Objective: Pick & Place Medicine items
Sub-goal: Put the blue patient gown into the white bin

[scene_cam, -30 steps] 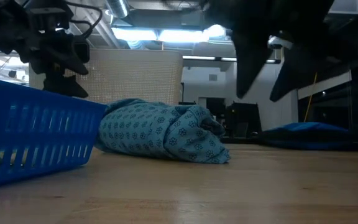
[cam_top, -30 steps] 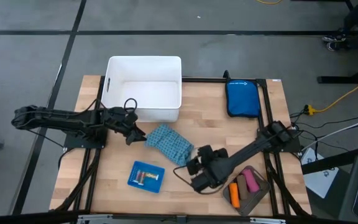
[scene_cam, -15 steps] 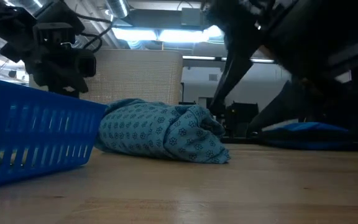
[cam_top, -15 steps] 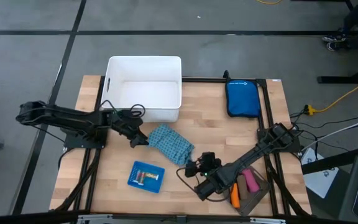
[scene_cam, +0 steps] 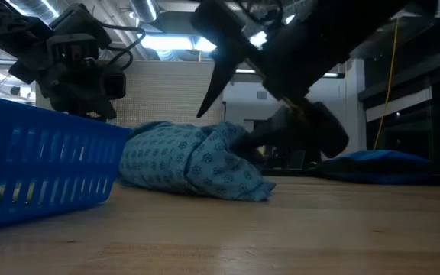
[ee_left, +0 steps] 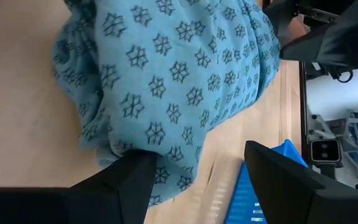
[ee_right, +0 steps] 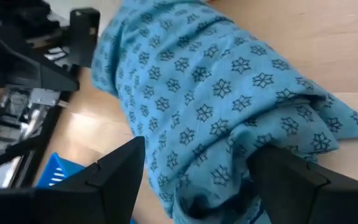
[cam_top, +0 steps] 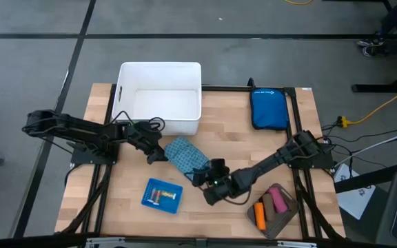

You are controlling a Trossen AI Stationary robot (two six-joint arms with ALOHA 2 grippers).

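Note:
A blue patterned cloth (cam_top: 187,156) lies bunched on the wooden table (cam_top: 240,148), mid-table. My left gripper (cam_top: 158,157) stands open at the cloth's left end (ee_left: 166,124). My right gripper (cam_top: 200,176) is open at the cloth's near right end (ee_right: 216,93). A pink block (cam_top: 278,201) and an orange tube (cam_top: 260,214) lie in a brown tray (cam_top: 284,215) at the near right. A small blue basket (cam_top: 162,194) holds tiny medicine bits. My left gripper has the cloth's left edge (ee_left: 166,177) between its open fingers, beside one fingertip (ee_left: 132,177); whether it touches, I cannot tell. My right gripper straddles the cloth's near right end with open fingers, slanting down from the table's near right. A fold (ee_right: 272,140) lies against one finger (ee_right: 291,180). The cloth rests on the table.
A white bin (cam_top: 160,103) stands at the far left behind the cloth. A blue pouch (cam_top: 269,109) lies at the far right. The blue basket sits just in front of the cloth, between both arms.
My right gripper has swung from beside the tray toward the table's left and down onto the cloth's near right end, turning its wrist. That end of the cloth has been pushed in a little. My left gripper has come down toward the cloth's left end.

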